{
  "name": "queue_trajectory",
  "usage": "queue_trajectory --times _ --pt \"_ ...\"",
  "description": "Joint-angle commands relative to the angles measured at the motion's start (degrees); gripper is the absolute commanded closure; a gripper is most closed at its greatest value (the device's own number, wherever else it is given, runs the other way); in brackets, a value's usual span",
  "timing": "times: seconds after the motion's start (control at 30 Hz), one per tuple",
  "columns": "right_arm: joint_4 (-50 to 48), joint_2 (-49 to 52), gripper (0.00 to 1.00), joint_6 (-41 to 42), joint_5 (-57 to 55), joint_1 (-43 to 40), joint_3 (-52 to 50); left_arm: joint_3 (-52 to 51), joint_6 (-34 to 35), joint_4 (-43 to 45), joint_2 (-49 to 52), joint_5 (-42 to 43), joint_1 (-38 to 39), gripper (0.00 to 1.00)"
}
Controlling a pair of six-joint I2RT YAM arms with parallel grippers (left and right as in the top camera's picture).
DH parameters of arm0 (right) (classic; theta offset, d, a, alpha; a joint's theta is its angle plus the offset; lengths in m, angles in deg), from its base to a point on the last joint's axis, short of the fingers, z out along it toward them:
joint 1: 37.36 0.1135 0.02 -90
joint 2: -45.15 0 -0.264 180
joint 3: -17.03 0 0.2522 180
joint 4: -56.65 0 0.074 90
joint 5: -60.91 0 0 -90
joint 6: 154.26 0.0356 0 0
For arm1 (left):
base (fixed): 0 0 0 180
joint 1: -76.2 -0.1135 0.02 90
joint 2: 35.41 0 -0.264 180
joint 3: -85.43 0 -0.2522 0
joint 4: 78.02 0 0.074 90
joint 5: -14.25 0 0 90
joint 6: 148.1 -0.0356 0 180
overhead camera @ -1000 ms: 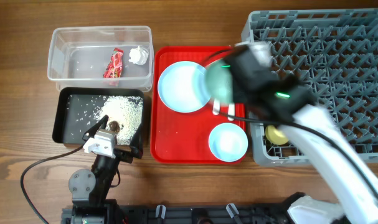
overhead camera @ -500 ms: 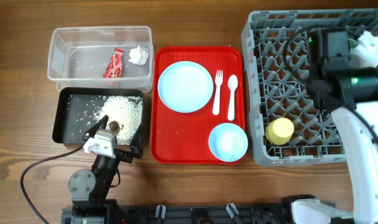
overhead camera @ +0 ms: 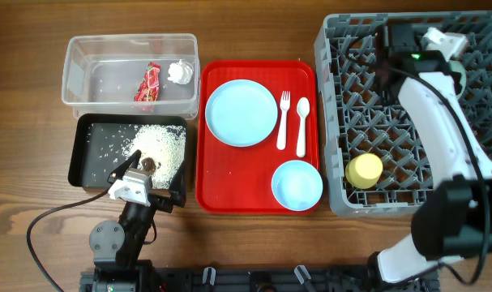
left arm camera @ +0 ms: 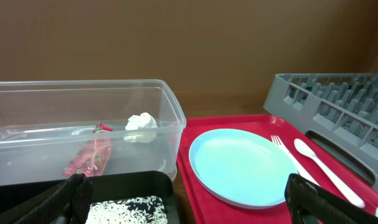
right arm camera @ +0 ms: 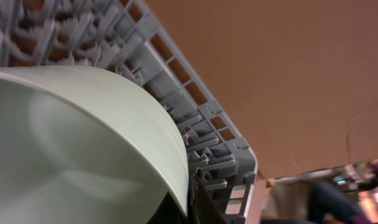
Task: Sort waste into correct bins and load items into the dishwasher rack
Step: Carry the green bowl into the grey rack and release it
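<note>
Jaws of the right gripper [overhead camera: 391, 45] grip the mint bowl [right arm camera: 83, 143] by its rim, over the rack's [overhead camera: 367, 122] far rows (pegs [right arm camera: 201, 134] just beside the rim). Left gripper [left arm camera: 189, 202] jaws stand wide, empty, above the black tray's [overhead camera: 77, 162] near edge; tub [left arm camera: 170, 124] wall and red tray [overhead camera: 229, 174] edge lie ahead.

Brown wooden table [overhead camera: 254, 32]: four carriers recorded.
A clear plastic tub [overhead camera: 91, 73] sat far-left, shallow black tray [overhead camera: 96, 166] touching it, flat red tray [overhead camera: 229, 174] centre, large grey pegged rack [overhead camera: 351, 97] right.
</note>
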Motion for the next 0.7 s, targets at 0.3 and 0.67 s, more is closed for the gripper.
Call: queue_trajectory --times 0.3,0.67 --pt "2.21 8.55 0.96 -2.47 -3.48 0.00 0.48 -0.55 -0.87 0.20 -0.61 -0.57 0.20 0.00" --pt "3.91 8.72 0.95 -2.49 2.80 7.82 0.46 -0.55 -0.87 0.20 -0.61 -0.59 0.20 0.00"
